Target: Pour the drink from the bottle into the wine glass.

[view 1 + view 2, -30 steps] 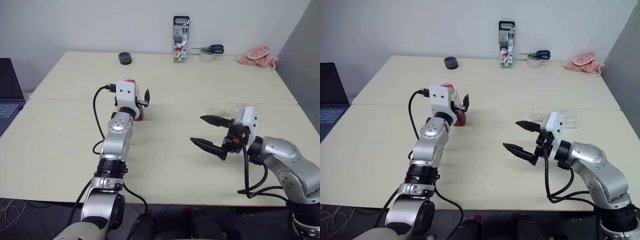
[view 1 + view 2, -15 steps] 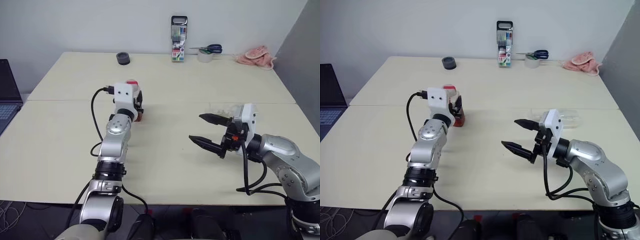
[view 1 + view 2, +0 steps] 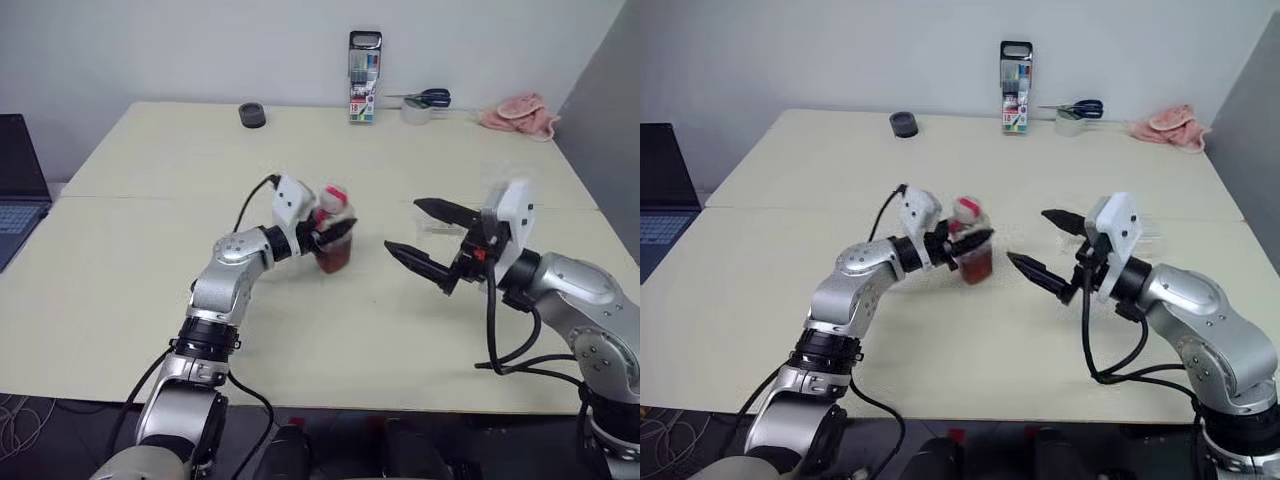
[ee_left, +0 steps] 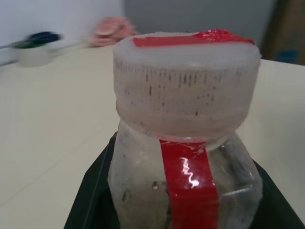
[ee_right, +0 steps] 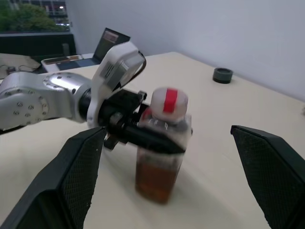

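My left gripper (image 3: 335,232) is shut on the bottle (image 3: 334,243), gripping its shoulder just under the pale cap (image 4: 186,81) with its red strip. The bottle is near the middle of the table, roughly upright. The reddish-brown drink (image 5: 155,179) fills its lower part. My right gripper (image 3: 402,225) is open a short way to the bottle's right. It points at the bottle, and its two fingers (image 5: 71,176) frame the bottle in the right wrist view. A faint clear shape, the wine glass (image 3: 432,227), shows on the table behind the right gripper, mostly hidden.
Along the table's far edge stand a marker case (image 3: 364,62), a dark tape roll (image 3: 253,115), scissors on a white roll (image 3: 425,100) and a pink cloth (image 3: 520,112). A laptop (image 3: 15,190) sits off the left side.
My left gripper closed on the bottle, swung to the right and carried it toward the table's middle. The right gripper rose a little and stayed open.
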